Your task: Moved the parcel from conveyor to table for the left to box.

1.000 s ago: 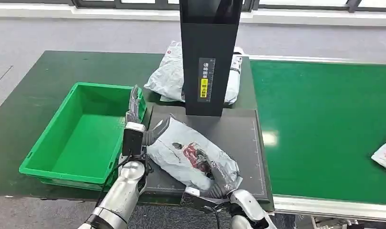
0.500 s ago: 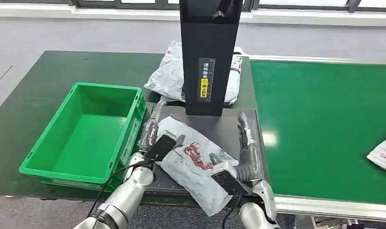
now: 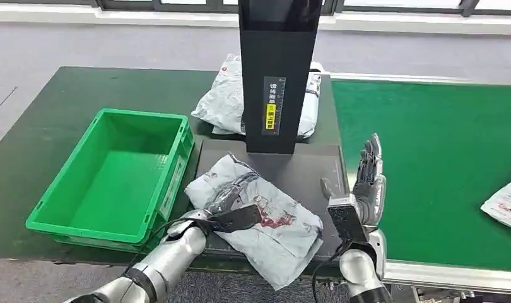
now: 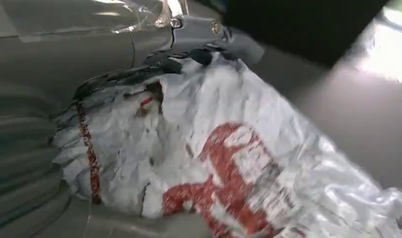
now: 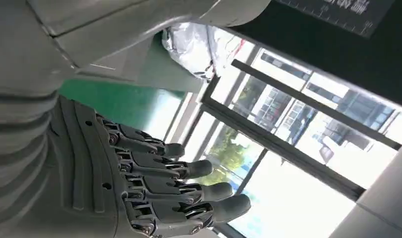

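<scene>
Left robot hand (image 3: 231, 205) laid over grey parcel (image 3: 272, 230), fingers (image 3: 237, 189) on crumpled film; grip unclear. Red print on parcel, unreadable. Parcel on dark mat (image 3: 303, 173) on bench (image 3: 51, 120), beside right robot hand (image 3: 366, 186), fingers spread, holding nothing.

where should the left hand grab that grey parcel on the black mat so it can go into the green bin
Probably the crumpled end nearest the green bin. The grey parcel lies flat and slack on the black mat, so there is no firm edge; bunched film gives the fingers something to close on. Come from above on the bin side, where the left hand already rests on it. The right hand stands clear.
</scene>
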Robot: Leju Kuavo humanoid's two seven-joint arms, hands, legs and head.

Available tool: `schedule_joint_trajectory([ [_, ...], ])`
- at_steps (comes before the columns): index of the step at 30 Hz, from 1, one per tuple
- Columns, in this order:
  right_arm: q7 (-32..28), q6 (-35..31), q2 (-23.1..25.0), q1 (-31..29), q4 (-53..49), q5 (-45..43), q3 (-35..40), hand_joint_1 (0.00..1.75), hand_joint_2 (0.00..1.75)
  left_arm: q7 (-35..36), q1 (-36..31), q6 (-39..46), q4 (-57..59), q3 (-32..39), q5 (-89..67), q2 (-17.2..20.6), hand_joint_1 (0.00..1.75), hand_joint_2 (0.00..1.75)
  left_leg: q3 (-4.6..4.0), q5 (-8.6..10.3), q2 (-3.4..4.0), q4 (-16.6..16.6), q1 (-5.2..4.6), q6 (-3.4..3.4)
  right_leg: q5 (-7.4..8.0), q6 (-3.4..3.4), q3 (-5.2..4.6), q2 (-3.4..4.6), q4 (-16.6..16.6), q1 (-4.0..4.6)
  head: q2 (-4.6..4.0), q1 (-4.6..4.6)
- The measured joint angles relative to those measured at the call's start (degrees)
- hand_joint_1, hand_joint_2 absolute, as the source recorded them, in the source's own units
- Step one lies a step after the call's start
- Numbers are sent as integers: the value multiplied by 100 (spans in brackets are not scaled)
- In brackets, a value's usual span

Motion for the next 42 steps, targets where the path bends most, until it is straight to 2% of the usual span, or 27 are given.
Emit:
schedule_joint_trajectory([
  [4, 22, 111, 0, 10, 20, -63, -74, 0, 175, -70, -197, -430, 94, -166, -137, 91, 175, 175, 16, -2, 1, 0, -1, 1, -2, 1, 16, 1, -2, -1, 0, 2],
  [15, 166, 229, 0, 180, 15, -83, -107, 0, 175, -151, -348, -335, 70, -172, -63, 181, 175, 175, 30, 4, 4, 0, 0, -5, 0, -2, 25, 3, 0, 0, 0, 2],
  [19, 221, 229, 2, 366, -140, -83, -157, 0, 175, -184, -348, 357, -81, -127, -107, 188, 175, 175, 26, 5, 3, 0, 0, -6, 1, -2, 17, 5, 1, 0, -2, 2],
  [22, 240, 223, 33, 553, -368, -72, -216, 0, 175, -181, -363, 1497, -412, 66, -30, 188, 175, 175, 11, 8, 6, 0, 0, -8, 9, -7, -3, 11, 3, 0, 0, 2],
  [26, 295, 225, 81, 682, -570, -44, -291, 0, 175, -66, -476, 1870, -916, 320, -74, 190, 175, 175, 9, 7, 6, 0, 0, -8, 9, -7, -4, 12, 3, 0, 0, 2],
  [29, 295, 232, 85, 725, -634, -39, -293, 0, 175, -66, -486, 2879, -1253, 470, -253, 190, 175, 175, 1, 7, 9, 0, 0, -8, 9, -7, -13, 15, 4, 0, 0, 2],
  [32, 278, 232, 94, 736, -638, -61, -293, 0, 175, 287, -641, 3628, -1650, 714, -771, 251, 175, 175, 0, 7, 9, 0, 0, -9, 9, -7, -13, 15, 6, 1, 0, 2],
  [36, 223, 212, 94, 750, -638, -146, -293, 0, 175, 524, -669, 3740, -2261, 1380, -2230, 306, 175, 175, 1, 8, 11, 0, 0, -10, 8, -8, -15, 15, 9, 1, -2, 2],
  [40, 212, 199, 94, 779, -638, -177, -293, 0, 175, 507, -668, 3740, -2575, 1887, -2467, 315, 175, 175, 0, 8, 11, 0, 0, -10, 8, -8, -17, 16, 9, 1, 0, 2],
  [42, 212, 197, 94, 791, -638, -177, -293, 0, 175, 783, -655, 3741, -2721, 2076, -2967, 317, 175, 175, -3, 8, 11, 0, 0, -10, 8, -7, -16, 15, 9, 1, 0, 2],
])
